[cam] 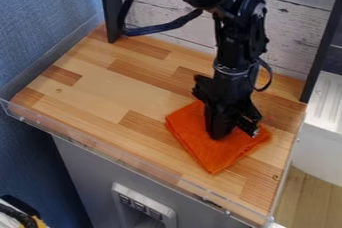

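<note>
The gripper [232, 133] hangs over the orange cloth [215, 157] right of centre in the frame; whether it is open or shut, I cannot tell. On the wooden surface [110, 92], the cloth's long axis seemingly slants from upper left to lower right, one corner pointing down.

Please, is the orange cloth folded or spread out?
Folded, it seems: the cloth lies as a compact pad under the gripper, with layered edges at the picture's right.

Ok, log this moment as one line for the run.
gripper: lowered at orange cloth | cloth: folded, on wooden worktop, toward its right side in view | grasp: cannot tell
</note>
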`<move>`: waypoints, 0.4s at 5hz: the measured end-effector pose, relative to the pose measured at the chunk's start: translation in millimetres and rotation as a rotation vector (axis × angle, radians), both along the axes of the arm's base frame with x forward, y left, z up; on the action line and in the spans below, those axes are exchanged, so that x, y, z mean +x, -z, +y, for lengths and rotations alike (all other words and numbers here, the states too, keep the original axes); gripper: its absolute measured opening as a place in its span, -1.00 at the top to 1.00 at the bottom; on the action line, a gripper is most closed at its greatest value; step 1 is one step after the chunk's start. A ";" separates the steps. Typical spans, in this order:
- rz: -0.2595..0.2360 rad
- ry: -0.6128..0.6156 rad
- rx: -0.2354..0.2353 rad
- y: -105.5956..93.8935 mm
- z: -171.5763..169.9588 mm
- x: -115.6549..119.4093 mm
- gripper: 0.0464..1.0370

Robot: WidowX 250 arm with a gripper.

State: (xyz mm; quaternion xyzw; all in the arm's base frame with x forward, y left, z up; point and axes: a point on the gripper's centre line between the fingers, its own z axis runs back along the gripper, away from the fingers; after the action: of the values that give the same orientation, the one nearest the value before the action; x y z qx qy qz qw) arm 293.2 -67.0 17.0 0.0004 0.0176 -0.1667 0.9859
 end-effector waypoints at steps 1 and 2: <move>-0.002 -0.083 0.009 -18.4 0.9 0.7 0.17; -0.012 -0.152 0.015 -35.9 3.1 -2.3 -0.45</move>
State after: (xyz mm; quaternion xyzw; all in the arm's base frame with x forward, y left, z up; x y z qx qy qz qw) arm 290.9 -63.9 52.9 0.0076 0.0129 -0.0910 0.9957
